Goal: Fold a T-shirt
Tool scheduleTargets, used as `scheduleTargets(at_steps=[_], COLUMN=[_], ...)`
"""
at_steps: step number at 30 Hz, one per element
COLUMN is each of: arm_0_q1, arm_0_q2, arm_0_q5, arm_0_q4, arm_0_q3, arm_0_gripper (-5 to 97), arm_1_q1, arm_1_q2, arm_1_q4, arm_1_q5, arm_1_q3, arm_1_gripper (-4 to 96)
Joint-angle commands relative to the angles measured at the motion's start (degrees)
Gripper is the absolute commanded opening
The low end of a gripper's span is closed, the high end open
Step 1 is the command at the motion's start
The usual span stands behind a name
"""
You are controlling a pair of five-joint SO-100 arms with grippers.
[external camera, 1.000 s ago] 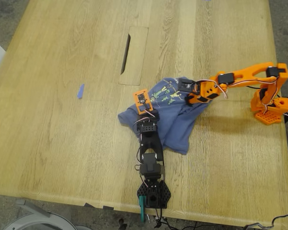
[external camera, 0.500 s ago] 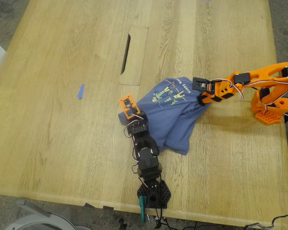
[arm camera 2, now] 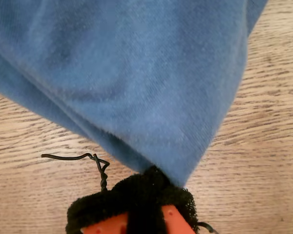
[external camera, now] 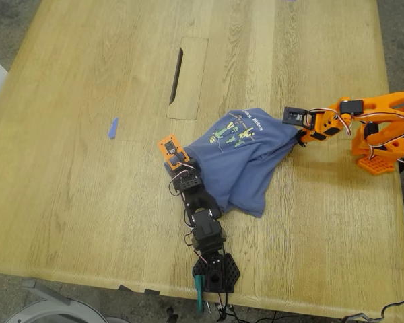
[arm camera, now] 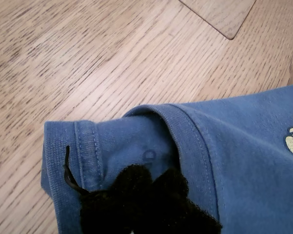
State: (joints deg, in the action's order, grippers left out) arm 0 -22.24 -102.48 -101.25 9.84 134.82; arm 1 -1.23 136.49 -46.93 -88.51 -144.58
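The periwinkle-blue T-shirt (external camera: 239, 165) lies bunched on the wooden table, its green-yellow print and white lettering facing up. It is stretched between both grippers. My first gripper (external camera: 182, 161), on the black arm, is shut on a hemmed edge of the T-shirt (arm camera: 136, 141) at the exterior view's left; its padded fingertips (arm camera: 151, 190) pinch the cloth. My second gripper (external camera: 297, 133), on the orange arm, is shut on a corner of the T-shirt (arm camera 2: 136, 73) at the exterior view's right; its black pads (arm camera 2: 136, 195) clamp the cloth's tip just above the wood.
A rectangular inset panel with a slot (external camera: 188, 77) lies in the table behind the shirt, and its corner shows in the first wrist view (arm camera: 219, 14). A small blue scrap (external camera: 112, 128) lies to the exterior view's left. The arm bases stand at the near edge (external camera: 215, 272) and right edge (external camera: 380, 151).
My first gripper has moved to the exterior view's left and my second to its right, each holding cloth. The shirt is spread wider and its print is more exposed.
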Motion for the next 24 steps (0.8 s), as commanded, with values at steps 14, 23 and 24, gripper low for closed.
scheduleTargets(at_steps=[14,23,24], arm_0_q1=[-3.60,-5.10,-5.71], arm_0_q2=[-20.92,-33.31,-35.24], arm_0_q5=[1.32,1.32,1.32], arm_0_q4=[18.63,24.70,25.75], arm_0_q3=[-4.48,-2.37,-1.58], arm_0_gripper=[0,0,0], arm_1_q1=[10.72,17.58,18.72], arm_1_q2=[12.83,12.57,12.66], arm_1_q4=[-15.56,-8.44,-7.65], arm_1_q5=[-0.35,-0.79,-0.88], arm_1_q3=[4.92,4.57,4.39], arm_1_gripper=[-0.1,-0.1,-0.1])
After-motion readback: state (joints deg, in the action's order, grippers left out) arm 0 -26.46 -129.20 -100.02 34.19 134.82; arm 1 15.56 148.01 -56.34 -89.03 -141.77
